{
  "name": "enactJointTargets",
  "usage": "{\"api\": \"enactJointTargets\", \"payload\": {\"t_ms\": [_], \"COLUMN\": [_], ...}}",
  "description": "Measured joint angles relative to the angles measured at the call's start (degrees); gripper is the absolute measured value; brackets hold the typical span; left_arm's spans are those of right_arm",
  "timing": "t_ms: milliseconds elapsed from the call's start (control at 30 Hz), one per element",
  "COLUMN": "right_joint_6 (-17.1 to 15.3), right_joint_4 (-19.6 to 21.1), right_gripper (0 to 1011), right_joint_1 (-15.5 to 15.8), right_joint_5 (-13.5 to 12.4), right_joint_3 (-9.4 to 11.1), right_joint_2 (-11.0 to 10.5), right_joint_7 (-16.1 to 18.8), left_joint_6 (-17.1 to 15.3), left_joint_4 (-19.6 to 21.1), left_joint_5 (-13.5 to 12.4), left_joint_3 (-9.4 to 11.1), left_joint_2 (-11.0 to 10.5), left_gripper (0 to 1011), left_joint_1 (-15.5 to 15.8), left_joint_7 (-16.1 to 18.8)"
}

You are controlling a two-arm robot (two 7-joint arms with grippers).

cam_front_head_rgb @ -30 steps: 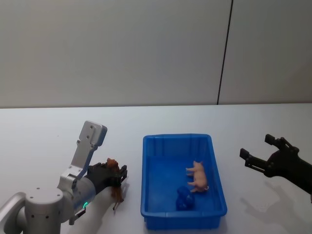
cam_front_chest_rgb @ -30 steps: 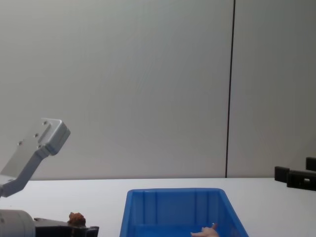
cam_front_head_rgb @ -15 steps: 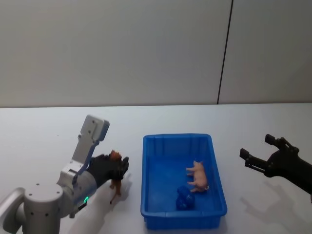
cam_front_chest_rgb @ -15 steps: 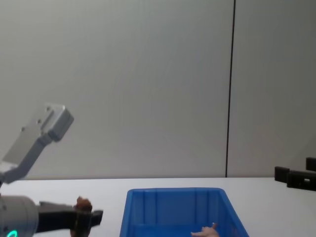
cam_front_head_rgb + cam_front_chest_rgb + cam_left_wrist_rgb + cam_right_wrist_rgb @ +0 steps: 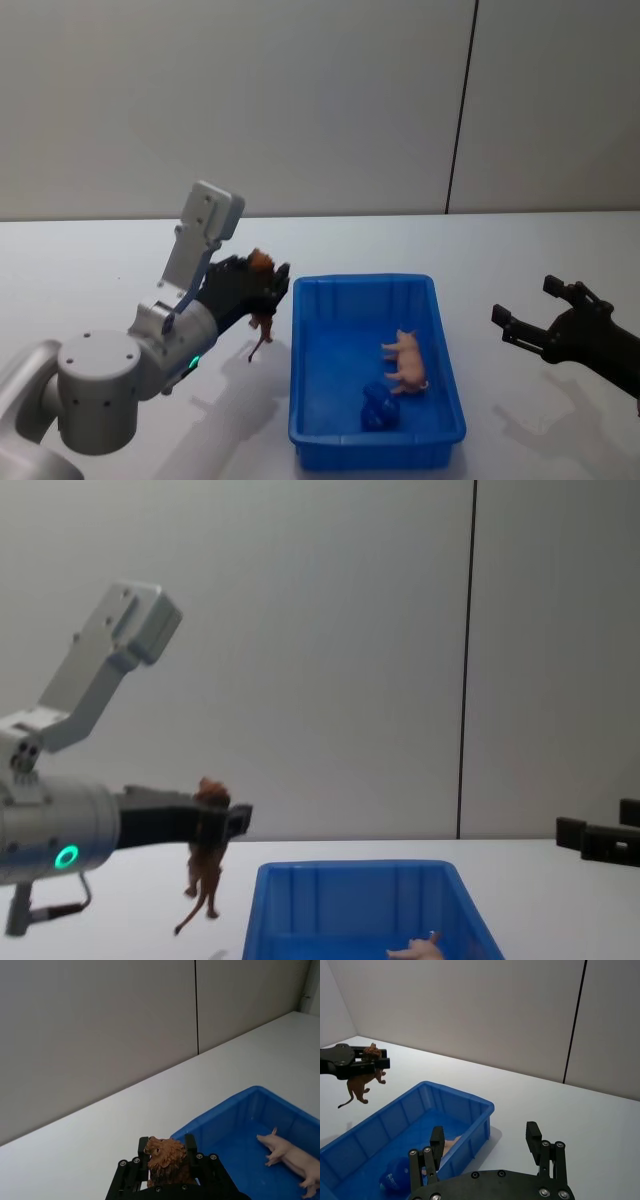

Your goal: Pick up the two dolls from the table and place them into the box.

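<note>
The left gripper, jaws clamped on the brown lion doll, hangs above the table beside the box's left rim. The pink doll lies inside. Carry it over the middle before letting go. The right gripper waits, jaws apart, beyond the box's right side.
</note>
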State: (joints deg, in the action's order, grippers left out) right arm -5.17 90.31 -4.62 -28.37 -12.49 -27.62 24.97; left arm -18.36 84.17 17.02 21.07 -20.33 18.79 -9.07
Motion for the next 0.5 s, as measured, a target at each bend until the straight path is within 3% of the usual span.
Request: {"api": "enactJointTargets", "payload": {"t_ms": [500], "right_joint_6": [0.0], "right_joint_4": [0.0], "right_gripper": [1001], "right_joint_1": [0.0], "right_joint_5": [0.0], "right_joint_3": [0.0], "right_joint_2": [0.0], "right_joint_7": [0.0], "left_joint_6": [2.9], "left_joint_4": [-0.6], "left_joint_5": [-1.6], "left_joint_3": [1.9], "left_joint_2": [3.4], "left_gripper": [452], "left_joint_1": [2.6], "left_joint_7": [-3.1]}}
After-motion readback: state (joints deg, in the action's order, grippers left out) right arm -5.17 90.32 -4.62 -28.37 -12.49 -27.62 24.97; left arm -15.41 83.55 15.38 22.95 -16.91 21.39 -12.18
